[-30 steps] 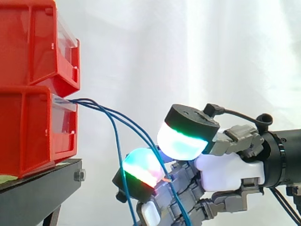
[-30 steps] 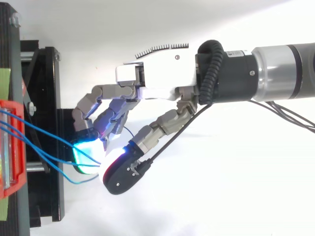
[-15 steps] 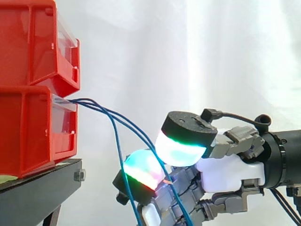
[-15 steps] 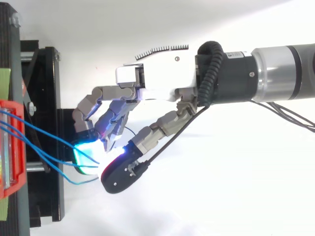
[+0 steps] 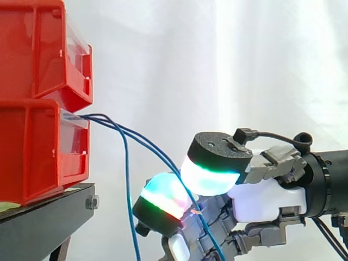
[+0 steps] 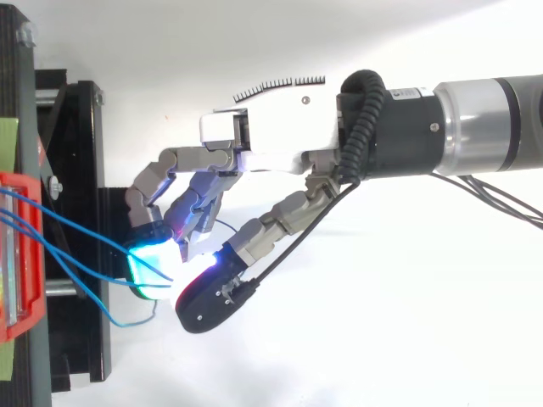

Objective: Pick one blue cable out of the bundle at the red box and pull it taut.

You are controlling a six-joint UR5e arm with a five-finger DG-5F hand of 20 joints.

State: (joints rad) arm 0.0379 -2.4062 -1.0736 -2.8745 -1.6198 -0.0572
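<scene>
Pinching at lower centre, your hand (image 5: 266, 198) grips two blue cables (image 5: 154, 150) between curled fingers (image 5: 163, 197), strung from the red box (image 5: 32, 152) at left; release one, then pull right steadily, keeping the pinch firm.

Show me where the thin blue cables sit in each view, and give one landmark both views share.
Side view: the thin blue cables leave the lower red plastic bin at left and slant down-right into the hand's pinch; one strand hangs straight down.
Top view: the cables cross from the left edge rightward to the hand, below centre.
Shared landmark: the red bin where the cables emerge.
</scene>
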